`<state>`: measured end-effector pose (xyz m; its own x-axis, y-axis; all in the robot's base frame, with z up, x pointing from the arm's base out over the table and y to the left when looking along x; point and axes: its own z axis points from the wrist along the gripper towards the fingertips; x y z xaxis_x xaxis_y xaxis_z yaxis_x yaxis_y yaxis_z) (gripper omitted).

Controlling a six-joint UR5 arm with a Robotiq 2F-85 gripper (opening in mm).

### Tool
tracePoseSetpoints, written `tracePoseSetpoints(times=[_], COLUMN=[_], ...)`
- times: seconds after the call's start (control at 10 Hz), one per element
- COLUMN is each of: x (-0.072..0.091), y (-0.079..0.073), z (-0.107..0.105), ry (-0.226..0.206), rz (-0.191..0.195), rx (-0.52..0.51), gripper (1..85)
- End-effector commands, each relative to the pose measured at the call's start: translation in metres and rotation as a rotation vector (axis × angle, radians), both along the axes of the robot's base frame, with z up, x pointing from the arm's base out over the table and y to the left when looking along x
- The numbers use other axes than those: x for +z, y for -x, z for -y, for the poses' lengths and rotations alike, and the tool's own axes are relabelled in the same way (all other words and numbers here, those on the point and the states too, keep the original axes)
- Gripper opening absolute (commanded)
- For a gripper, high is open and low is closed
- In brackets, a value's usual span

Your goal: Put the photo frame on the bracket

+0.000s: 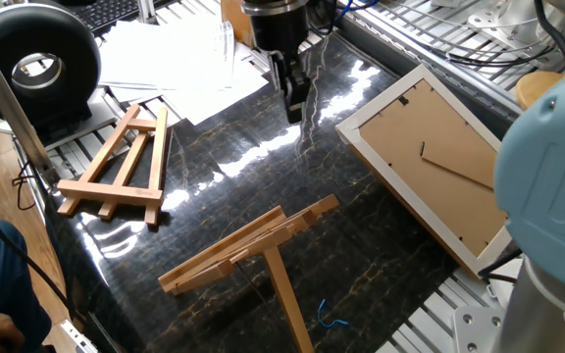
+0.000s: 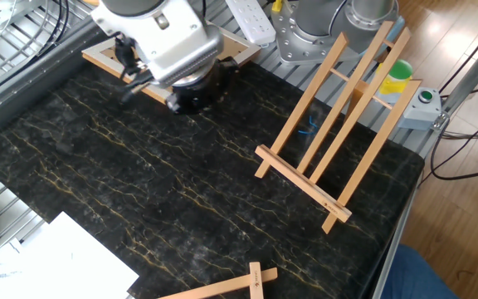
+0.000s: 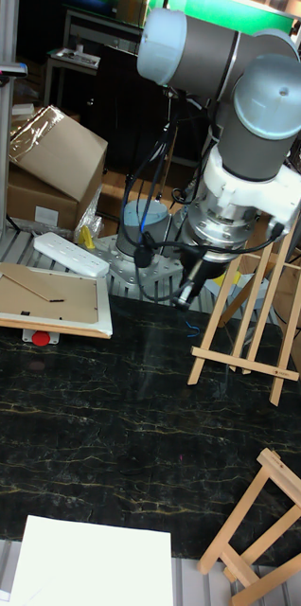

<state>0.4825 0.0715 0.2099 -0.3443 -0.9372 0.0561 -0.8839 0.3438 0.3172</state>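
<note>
I see the photo frame (image 1: pixel 430 167) lying back-up over one edge of the dark marble tabletop (image 2: pixel 139 191), part of it hanging off onto the slatted surround, while the bracket (image 2: pixel 330 137) stands upright near the opposite corner, well apart from it. My gripper (image 1: pixel 293 96) hangs over open tabletop beside the frame, holding nothing; its fingers look close together, but I cannot tell how far open they are. The smaller easel (image 1: pixel 116 162) lies flat near another edge.

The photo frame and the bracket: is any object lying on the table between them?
A small blue string is. Otherwise only bare dark marble separates the photo frame from the bracket; the smaller easel lies off to the side.
</note>
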Motion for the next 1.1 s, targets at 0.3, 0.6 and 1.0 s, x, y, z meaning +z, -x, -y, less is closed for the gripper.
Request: tracePoseSetpoints(times=[0.3, 0.6, 1.0], x=[0.004, -0.001, -0.015], y=[0.0, -0.025, -0.04], z=[0.004, 0.057, 0.092], ry=[-0.07, -0.049, -0.023], rz=[-0.027, -0.021, 0.008], rx=[0.156, 0.229, 0.258], gripper=[1.0, 1.0, 1.0])
